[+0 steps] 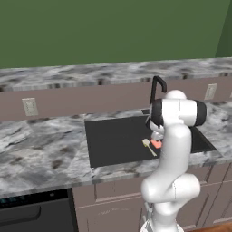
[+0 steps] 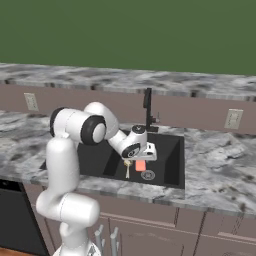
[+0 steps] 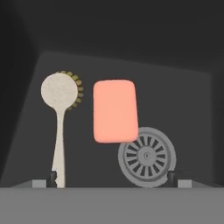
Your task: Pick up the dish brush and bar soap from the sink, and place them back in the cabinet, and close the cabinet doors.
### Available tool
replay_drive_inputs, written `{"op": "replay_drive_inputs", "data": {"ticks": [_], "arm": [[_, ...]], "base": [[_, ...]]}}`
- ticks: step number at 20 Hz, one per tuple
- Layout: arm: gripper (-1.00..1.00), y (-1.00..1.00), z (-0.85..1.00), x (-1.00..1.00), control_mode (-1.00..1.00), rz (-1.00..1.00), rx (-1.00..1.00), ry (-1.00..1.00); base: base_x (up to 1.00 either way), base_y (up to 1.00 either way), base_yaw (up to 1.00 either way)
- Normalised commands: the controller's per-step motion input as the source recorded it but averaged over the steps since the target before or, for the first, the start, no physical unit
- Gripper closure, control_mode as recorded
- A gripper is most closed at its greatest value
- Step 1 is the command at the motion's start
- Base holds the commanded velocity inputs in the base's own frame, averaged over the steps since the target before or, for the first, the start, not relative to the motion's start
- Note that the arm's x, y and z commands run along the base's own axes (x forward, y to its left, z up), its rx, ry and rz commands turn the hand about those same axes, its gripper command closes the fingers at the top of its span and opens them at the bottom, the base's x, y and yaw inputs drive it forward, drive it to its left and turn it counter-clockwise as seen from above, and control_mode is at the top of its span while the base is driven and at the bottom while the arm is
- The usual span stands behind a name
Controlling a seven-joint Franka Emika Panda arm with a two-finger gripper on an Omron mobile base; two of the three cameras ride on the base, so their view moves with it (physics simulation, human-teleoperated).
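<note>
The black sink [image 1: 113,140] [image 2: 172,160] holds the cream dish brush [image 3: 59,131] [image 1: 148,146] [image 2: 127,168] and, right beside it, the salmon-pink bar soap [image 3: 114,111] [image 1: 157,144] [image 2: 140,165]. They lie side by side without touching. In the hand view the soap's lower corner overlaps the round metal drain [image 3: 148,158] [image 2: 147,174]. My gripper [image 3: 113,177] [image 2: 142,157] hangs open just above them, pointing down into the basin, with nothing between its fingers. One fingertip [image 3: 53,178] sits by the brush handle, the other near the drain. The cabinet and its doors are in view below the counter.
A slim black faucet [image 1: 157,88] [image 2: 148,107] rises behind the sink, close to my hand. Grey marble counter [image 1: 41,149] [image 2: 220,160] runs on both sides. Wall outlets [image 1: 30,107] [image 2: 233,118] sit on the backsplash. A dark appliance front [image 1: 36,213] stands below the counter at left.
</note>
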Motion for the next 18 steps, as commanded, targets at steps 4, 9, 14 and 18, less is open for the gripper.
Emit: {"op": "replay_drive_inputs", "data": {"ticks": [4, 9, 14, 18], "arm": [[-1.00, 0.00, -0.18, 0.28, -1.00, 0.01, 0.00, 0.01], [-1.00, 0.00, -0.19, 0.30, -1.00, 0.01, 0.00, 0.02], [-1.00, 0.00, -0.16, 0.26, -1.00, 0.01, 0.00, 0.04], [-1.00, 0.00, -0.18, 0.15, -1.00, 0.02, 0.00, 0.05]], "base": [[0.00, 0.00, 0.00], [0.00, 0.00, 0.00], [0.00, 0.00, 0.00], [0.00, 0.00, 0.00]]}}
